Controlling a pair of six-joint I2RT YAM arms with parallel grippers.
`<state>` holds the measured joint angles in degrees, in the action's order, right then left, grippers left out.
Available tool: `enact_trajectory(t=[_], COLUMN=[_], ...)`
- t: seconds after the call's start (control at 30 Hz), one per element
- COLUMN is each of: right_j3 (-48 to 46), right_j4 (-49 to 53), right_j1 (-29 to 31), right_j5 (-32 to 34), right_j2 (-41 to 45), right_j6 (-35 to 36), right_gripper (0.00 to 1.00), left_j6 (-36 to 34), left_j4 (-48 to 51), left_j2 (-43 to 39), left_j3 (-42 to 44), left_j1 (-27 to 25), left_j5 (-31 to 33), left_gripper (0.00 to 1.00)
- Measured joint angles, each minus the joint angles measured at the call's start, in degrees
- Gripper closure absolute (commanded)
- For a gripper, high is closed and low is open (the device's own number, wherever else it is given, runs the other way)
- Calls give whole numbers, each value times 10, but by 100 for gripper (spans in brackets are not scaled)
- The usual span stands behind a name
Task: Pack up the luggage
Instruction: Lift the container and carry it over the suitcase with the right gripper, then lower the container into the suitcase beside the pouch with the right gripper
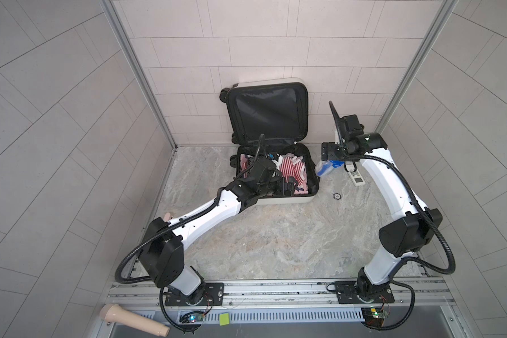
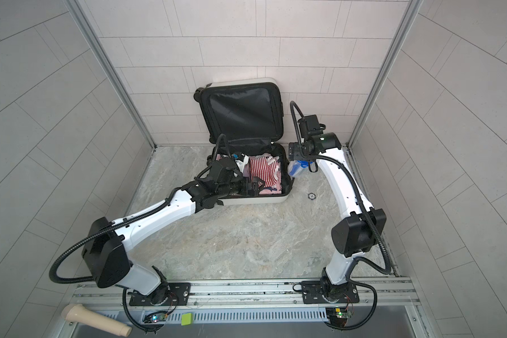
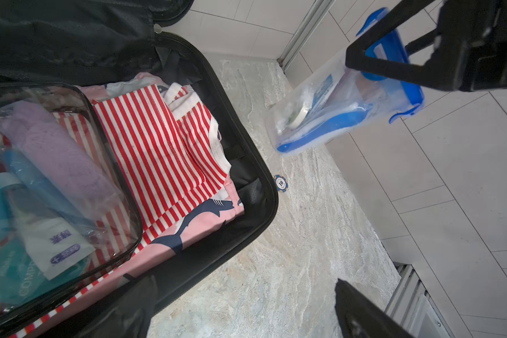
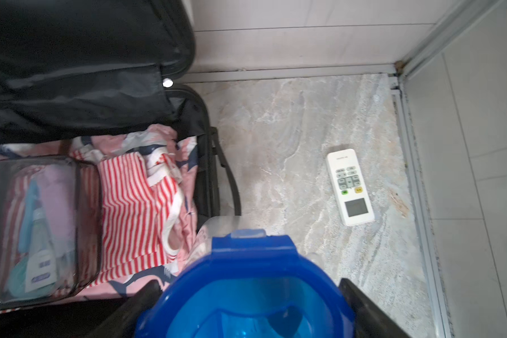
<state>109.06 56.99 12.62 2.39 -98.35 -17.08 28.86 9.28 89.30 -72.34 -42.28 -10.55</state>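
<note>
Top views show right arm (image 1: 390,178) bent, claw (image 1: 330,161) pinching blue-lidded box (image 1: 323,170) beside luggage (image 1: 275,201).

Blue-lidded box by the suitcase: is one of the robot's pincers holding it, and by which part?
Yes. The right pincer grips the clear blue-lidded box by its lid end, one finger on each side. The left pincer holds nothing.

Luggage (image 1: 275,202): smooth white hard plastic shell, matt black cloth lining (image 1: 267,111), holding a glossy clear plastic pouch (image 3: 56,175) on soft striped cloth (image 3: 158,146). Between the right gripper's (image 4: 248,289) jaws: box (image 3: 319,117), clear plastic, glossy blue lid (image 4: 246,263).
</note>
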Motion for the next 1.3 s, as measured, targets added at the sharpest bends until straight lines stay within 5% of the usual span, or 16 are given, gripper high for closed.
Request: enact_trajectory(t=[0.3, 0.9, 1.13, 1.3], right_j3=[49, 152, 252, 296], right_j4=[20, 99, 124, 108], right_j1=[93, 97, 95, 89], right_j5=[-13, -22, -23, -31], right_j2=[-53, -196, -275, -314], right_j6=[39, 52, 52, 46], right_gripper=[21, 22, 1, 0], left_j6=[1, 5, 13, 19], left_j4=[5, 4, -1, -10], left_j2=[21, 14, 13, 12], left_j3=[-2, 17, 27, 35], left_j1=[21, 34, 37, 37], left_j5=[-13, -13, -15, -17], left_gripper=[0, 0, 0, 0])
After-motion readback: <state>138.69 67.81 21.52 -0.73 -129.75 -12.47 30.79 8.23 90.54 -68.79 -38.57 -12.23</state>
